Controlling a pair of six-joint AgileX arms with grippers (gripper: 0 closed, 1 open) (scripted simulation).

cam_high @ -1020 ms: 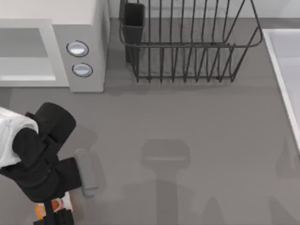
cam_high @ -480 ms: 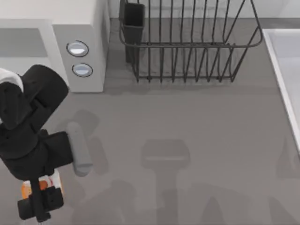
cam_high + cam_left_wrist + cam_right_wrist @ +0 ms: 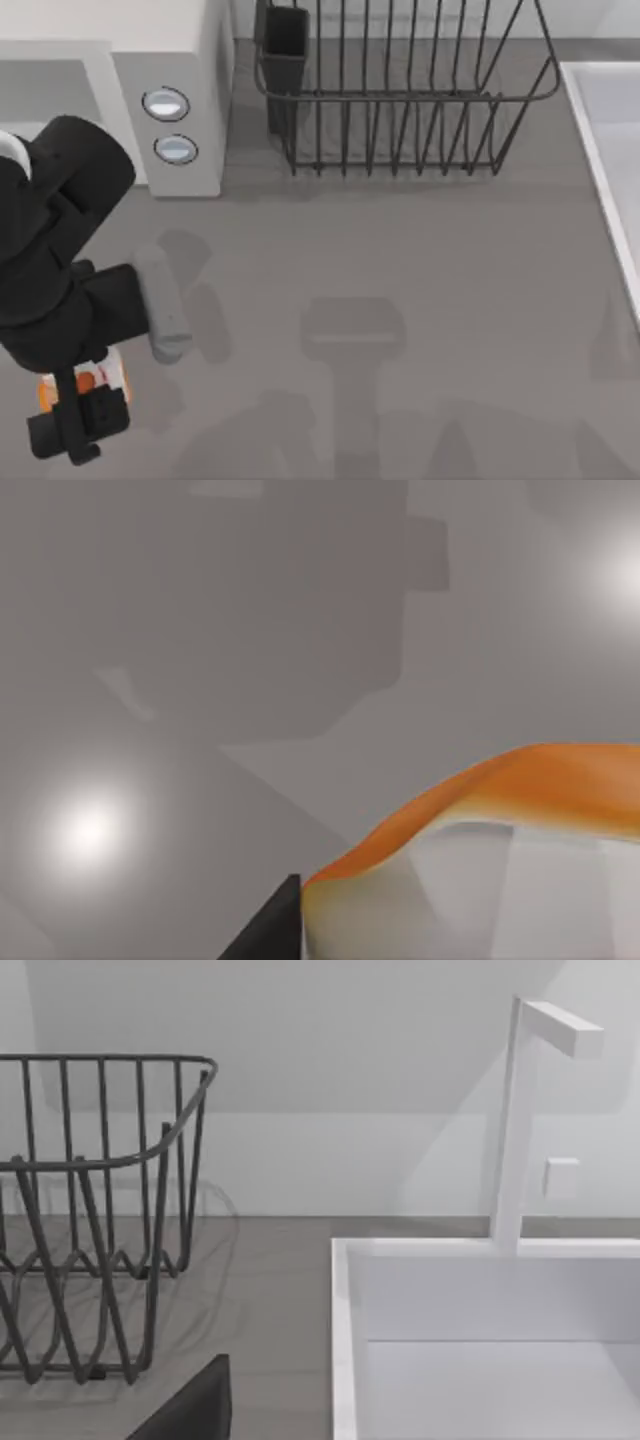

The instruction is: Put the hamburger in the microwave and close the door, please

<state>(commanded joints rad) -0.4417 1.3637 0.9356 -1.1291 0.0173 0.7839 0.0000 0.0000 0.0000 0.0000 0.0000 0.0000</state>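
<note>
Since 1 second ago the left gripper (image 3: 85,408), clamped on the hamburger (image 3: 78,377), has carried it toward the tabletop's left edge, short of the microwave (image 3: 170,60); soft and light, it seems best pinched gently across the bun's sides.

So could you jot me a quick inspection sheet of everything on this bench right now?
Surface: grey glossy tabletop, shadows across it.
Job's things: small orange-bun hamburger in whitish wrapping at the near left; big off-white microwave with two round knobs at the far left, cavity open.
Clutter: dark wire dish rack at the back; white sink basin with a white faucet at the right.
Grippers: left end effector over the hamburger; right arm parked.
Cables: nothing seen.
Surroundings: pale wall.
</note>
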